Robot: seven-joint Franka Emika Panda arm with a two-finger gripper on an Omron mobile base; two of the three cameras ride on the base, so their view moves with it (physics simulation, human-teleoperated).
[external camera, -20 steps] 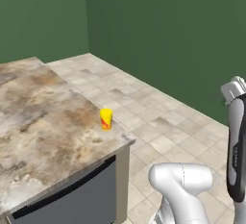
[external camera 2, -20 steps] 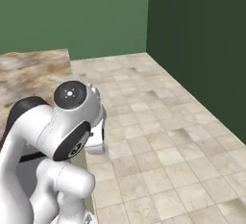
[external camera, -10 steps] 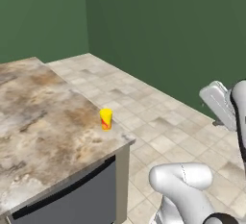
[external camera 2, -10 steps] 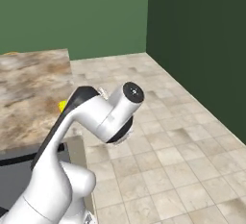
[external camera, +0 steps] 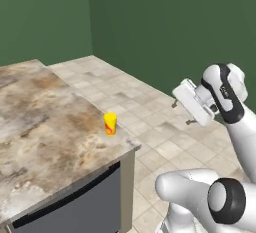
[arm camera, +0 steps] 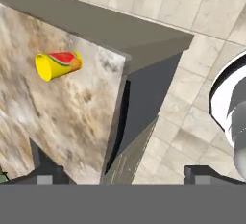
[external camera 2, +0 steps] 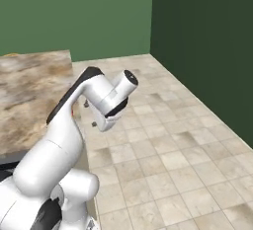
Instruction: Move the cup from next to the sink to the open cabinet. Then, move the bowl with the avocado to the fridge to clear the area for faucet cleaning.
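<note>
The cup (external camera: 110, 123) stands upright on the marbled stone bench (external camera: 45, 127), close to the bench's near corner and a little in from both edges; in the hand view it appears rolled onto its side only because that camera is tilted, and there the red mark with a touch of green on its yellow wall (arm camera: 58, 65) can be seen, though it carries no writing that can be read. In the right base view the cup is almost wholly hidden behind the white arm, with at most a sliver of red at the arm's edge, too small to be sure of. The gripper (external camera: 181, 113) hangs in the air out over the tiled floor (external camera: 165, 142), well apart from the cup and off to the side of the bench corner, its jaws spread wide and holding nothing; in the left base view only two small dark fingertips poke out past the white hand. In the hand view the two tips sit at the bottom corners, partly cut off. Below the bench top a dark grey front panel (external camera: 75, 202) runs out of the picture at the lower edge. Green walls (external camera: 165, 22) close the room behind
</note>
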